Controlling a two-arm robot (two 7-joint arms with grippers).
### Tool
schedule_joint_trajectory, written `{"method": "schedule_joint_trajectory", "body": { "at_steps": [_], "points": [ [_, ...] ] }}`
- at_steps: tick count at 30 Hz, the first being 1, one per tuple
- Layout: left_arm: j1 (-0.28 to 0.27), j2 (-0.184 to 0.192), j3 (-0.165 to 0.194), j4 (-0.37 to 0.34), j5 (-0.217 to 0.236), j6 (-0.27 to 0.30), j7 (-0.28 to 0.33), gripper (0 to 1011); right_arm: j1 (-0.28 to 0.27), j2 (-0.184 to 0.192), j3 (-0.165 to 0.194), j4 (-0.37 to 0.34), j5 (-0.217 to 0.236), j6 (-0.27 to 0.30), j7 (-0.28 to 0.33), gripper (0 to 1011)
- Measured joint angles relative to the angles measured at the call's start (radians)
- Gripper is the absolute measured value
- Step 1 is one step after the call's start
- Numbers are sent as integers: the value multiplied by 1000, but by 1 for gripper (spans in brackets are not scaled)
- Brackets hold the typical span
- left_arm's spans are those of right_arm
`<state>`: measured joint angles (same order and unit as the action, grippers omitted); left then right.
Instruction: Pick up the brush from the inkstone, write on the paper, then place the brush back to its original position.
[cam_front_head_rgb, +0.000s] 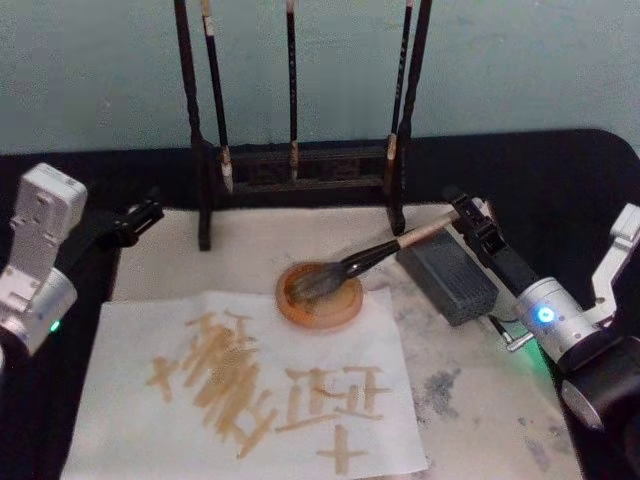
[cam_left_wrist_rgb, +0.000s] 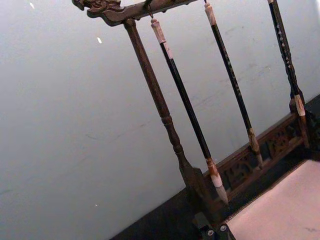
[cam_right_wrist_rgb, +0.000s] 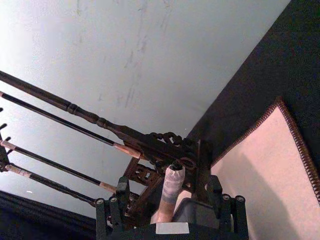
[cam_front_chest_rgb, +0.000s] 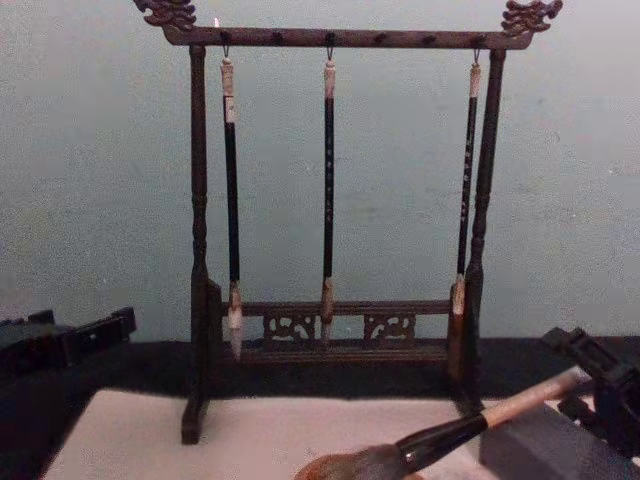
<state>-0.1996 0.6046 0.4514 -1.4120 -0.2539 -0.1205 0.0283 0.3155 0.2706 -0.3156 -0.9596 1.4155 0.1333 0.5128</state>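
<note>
The brush (cam_front_head_rgb: 385, 250) is seen lying tilted. Its bushy bristle head is rested in the round brown inkstone (cam_front_head_rgb: 345, 312), and its pale handle is slanted up toward the robot's right, passing over a dark grey block (cam_front_head_rgb: 452, 280) near the inkstone. The right gripper (cam_front_head_rgb: 463, 212) is placed at the handle's far end. Its jaws are parted with the handle end set between them, and in the right wrist view a gap is seen on each side, so the brush is straddled but not clamped. The paper (cam_front_head_rgb: 140, 335) is laid flat on a pale mat (cam_front_head_rgb: 250, 240), on the robot's side of the inkstone, and is marked with many brown strokes. The inkstone's near rim is seen at the paper's far edge. The left gripper (cam_front_head_rgb: 140, 217) is held at the mat's left edge, well apart from the brush; its jaws are wide apart. A dark wooden rack (cam_front_head_rgb: 300, 170) is stood upright at the back of the mat, with three thin black-shafted brushes (cam_front_chest_rgb: 328, 180) hung from its top bar.
</note>
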Motion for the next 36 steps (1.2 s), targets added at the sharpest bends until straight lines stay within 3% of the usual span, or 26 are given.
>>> {"method": "schedule_joint_trajectory", "body": {
  "at_steps": [25,36],
  "points": [
    [0,0,0,0,0,0,0,1002,14,4,-19,8,-1,-14,4,1000],
    [0,0,0,0,0,0,0,1002,14,4,-18,8,-2,-14,5,739]
  ]
}}
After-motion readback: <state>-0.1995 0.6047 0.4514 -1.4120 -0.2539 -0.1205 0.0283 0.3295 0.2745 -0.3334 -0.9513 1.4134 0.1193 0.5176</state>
